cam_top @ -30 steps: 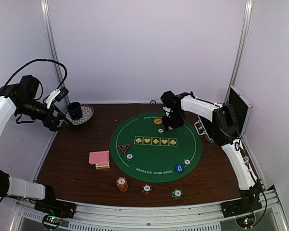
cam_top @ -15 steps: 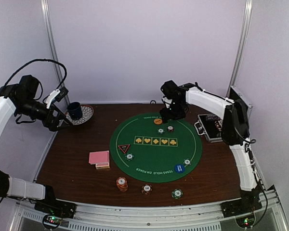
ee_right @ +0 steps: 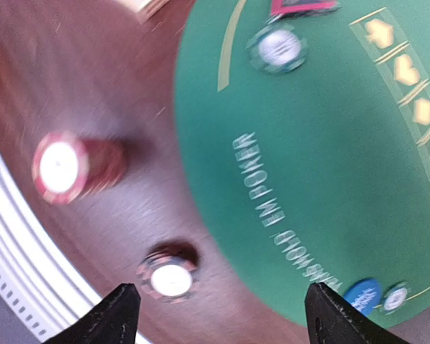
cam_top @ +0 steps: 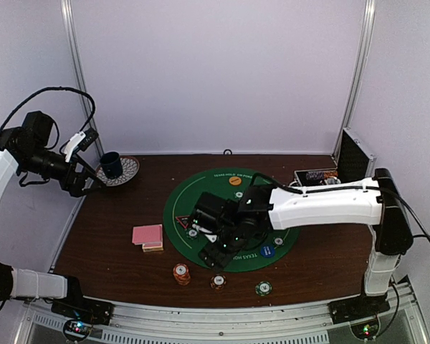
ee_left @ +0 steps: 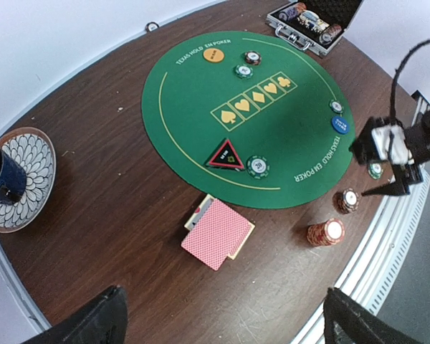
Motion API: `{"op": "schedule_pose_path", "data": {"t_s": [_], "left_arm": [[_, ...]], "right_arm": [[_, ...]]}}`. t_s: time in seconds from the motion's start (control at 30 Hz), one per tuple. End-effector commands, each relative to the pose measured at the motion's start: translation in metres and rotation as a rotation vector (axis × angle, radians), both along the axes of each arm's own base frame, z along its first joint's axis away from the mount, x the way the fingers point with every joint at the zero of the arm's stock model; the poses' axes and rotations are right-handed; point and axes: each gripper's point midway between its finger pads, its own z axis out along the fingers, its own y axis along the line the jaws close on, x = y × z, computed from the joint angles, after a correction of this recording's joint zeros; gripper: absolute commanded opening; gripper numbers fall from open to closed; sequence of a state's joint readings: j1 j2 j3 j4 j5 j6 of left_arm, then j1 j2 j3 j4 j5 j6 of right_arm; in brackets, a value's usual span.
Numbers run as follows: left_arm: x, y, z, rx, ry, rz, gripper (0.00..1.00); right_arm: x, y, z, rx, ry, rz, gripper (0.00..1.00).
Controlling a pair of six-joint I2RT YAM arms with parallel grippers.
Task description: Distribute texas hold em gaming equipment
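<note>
The pink-backed cards (cam_top: 148,236) lie in a stack left of the green mat (cam_top: 287,208); they also show in the left wrist view (ee_left: 216,233). An orange chip stack (cam_top: 180,273), a dark red stack (cam_top: 218,282) and a green chip (cam_top: 263,288) sit on the wood near the front. The red triangle (ee_left: 226,155), blue disc (ee_left: 341,124), yellow disc (ee_left: 213,54) and single chips lie on the mat. My right gripper (cam_top: 216,249) is open and empty over the mat's near edge, above the dark red stack (ee_right: 168,278). My left gripper (ee_left: 226,322) is open, empty and raised high at the left.
The open silver-and-black chip case (cam_top: 322,175) stands at the back right. A dark blue cup (cam_top: 112,165) sits on a patterned plate (cam_top: 131,170) at the back left. The right arm (cam_top: 322,204) stretches low across the mat. A metal rail runs along the front edge.
My right arm has swung from the mat's far side, leaving a second chip near the yellow disc, to the mat's near-left edge. The left arm has barely moved.
</note>
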State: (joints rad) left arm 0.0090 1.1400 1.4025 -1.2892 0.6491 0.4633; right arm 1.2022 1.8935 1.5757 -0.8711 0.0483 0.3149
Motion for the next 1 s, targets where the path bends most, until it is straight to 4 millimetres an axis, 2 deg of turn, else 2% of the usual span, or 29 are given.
{"op": "schedule_pose_path", "data": {"t_s": [0.0,0.1,0.33,0.5,0.8,0.97], "left_arm": [[-0.003,-0.003,0.005,-0.006,-0.014,-0.02,0.98],[-0.004,-0.004,0.006,-0.012,-0.012,-0.021,0.98],[-0.004,-0.001,0.007,0.005,-0.02,-0.014,0.98],[-0.003,-0.001,0.006,0.006,-0.016,-0.015,0.98],[0.0,-0.002,0.004,0.006,-0.008,-0.02,0.98],[0.0,-0.002,0.003,0.006,-0.003,-0.022,0.98]], "right_arm": [[-0.037,0.014,-0.026,-0.014,0.052,0.015,0.84],[-0.049,0.02,-0.043,-0.042,0.073,0.037,0.83],[-0.048,0.019,-0.063,-0.078,0.089,0.049,0.81],[-0.045,0.016,-0.071,-0.092,0.098,0.044,0.79],[-0.05,0.009,-0.086,-0.098,0.158,0.047,0.69],[-0.049,0.007,-0.087,-0.1,0.164,0.047,0.64]]}}
